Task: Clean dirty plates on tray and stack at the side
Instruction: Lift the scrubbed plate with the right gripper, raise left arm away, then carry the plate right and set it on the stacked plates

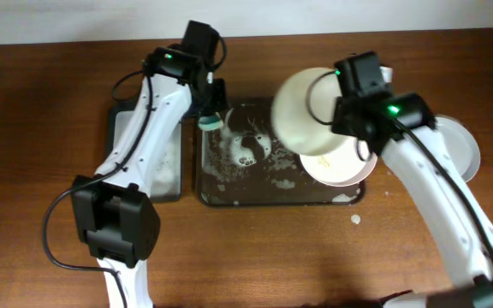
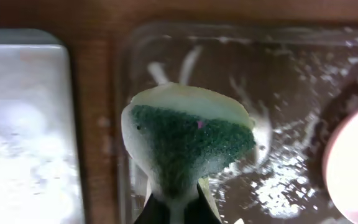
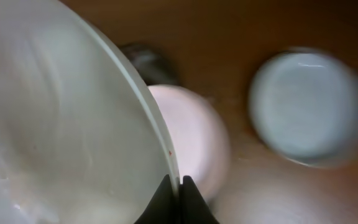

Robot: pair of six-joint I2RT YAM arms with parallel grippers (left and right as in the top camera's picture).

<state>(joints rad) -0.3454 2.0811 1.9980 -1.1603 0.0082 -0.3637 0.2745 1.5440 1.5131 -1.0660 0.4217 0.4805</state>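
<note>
- Two pincers show, and both are clenched on something. The right pincer (image 3: 179, 190) nips the rim of the held plate (image 3: 61, 124), its fingertips closed tight over the edge.
- The held plate is pale greenish-white. It hangs lifted and tilted above the right half of the tray (image 1: 229, 195), clear of the tray's floor.
- The left pincer (image 2: 176, 208) is clamped on a sponge (image 2: 185, 143). The sponge has a dark green scouring face and a pale backing.
- The sponge sits over the tray's left end, close to the rim that faces the counter's far edge. It is held clear of the tray floor.
- The tray lies mid-counter (image 1: 272, 257), nearer the far edge than the near one. White foam is smeared across its dark floor, thickest in the left half.
- A second plate (image 1: 336, 171) lies flat in the tray's right end, partly under the held plate. It carries a faint yellowish-orange mark.
- A third plate (image 1: 460, 145) rests on bare wood towards the counter's right edge. It is apart from the tray and partly hidden by the right arm.
- A narrower silvery-grey tray (image 1: 165, 175) lies just beside the big tray, on the side towards the counter's left edge. Its surface is wet and pale.
- A small white speck (image 1: 355, 219) sits on the wood just off the tray's corner that points to the near and right edges.
</note>
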